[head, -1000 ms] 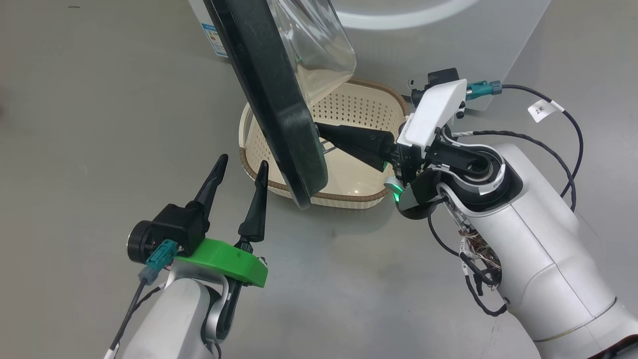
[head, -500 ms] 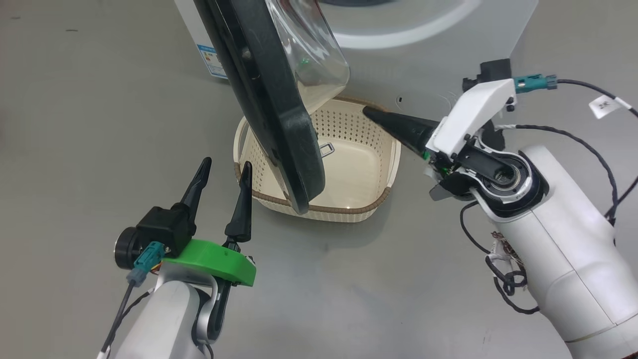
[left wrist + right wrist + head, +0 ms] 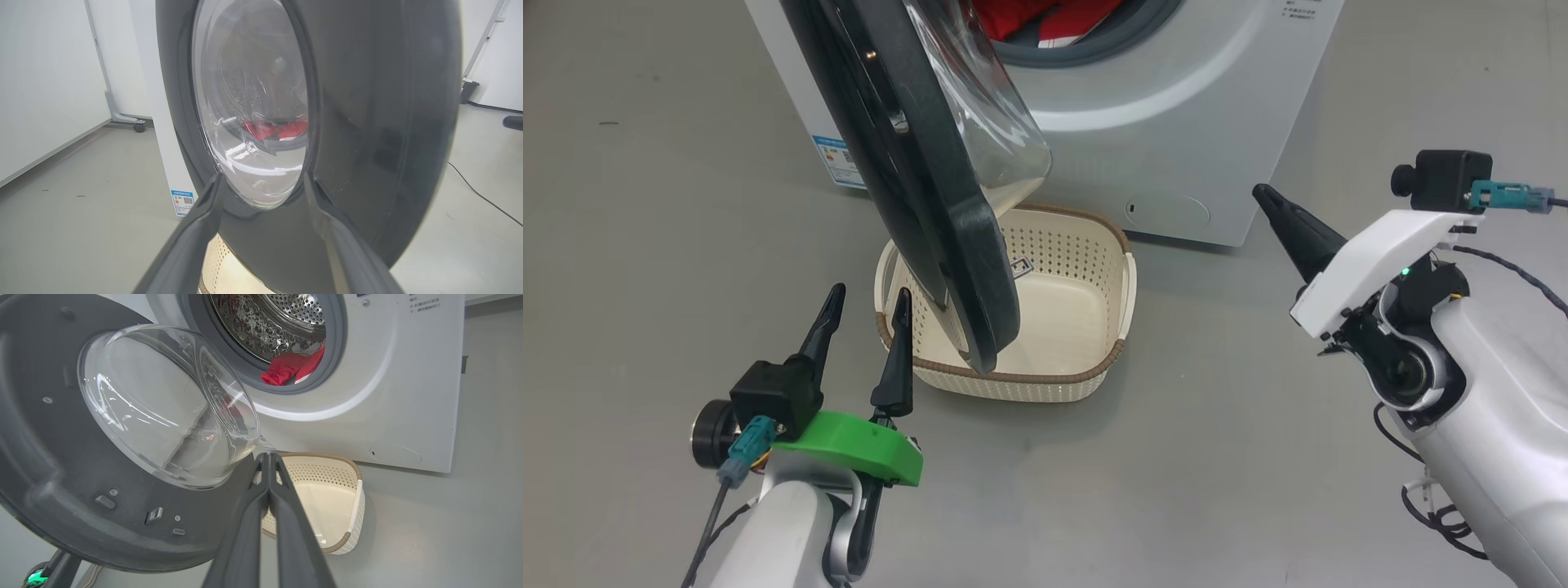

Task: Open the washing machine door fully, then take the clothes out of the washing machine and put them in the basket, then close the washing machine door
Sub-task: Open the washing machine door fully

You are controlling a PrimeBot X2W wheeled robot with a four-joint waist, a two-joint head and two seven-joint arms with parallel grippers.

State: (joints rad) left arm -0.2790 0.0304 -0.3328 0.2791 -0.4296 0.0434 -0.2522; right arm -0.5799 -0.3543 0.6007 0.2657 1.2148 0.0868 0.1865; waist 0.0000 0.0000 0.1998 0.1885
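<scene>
Left hand [image 3: 871,291] sits low, just beside the basket [image 3: 1054,382], fingers spread, holding nothing. Right hand [image 3: 1262,194] is raised well to the right, fingers pinched together, empty.

The door [image 3: 931,188] hangs part-open over the basket. It looks rigid, weighty and glossy, so push the thick rim, not the glass.

Clothes [image 3: 292,365] lie in the washing machine [image 3: 1176,122] mouth. They look soft and light; pinch a fold.
</scene>
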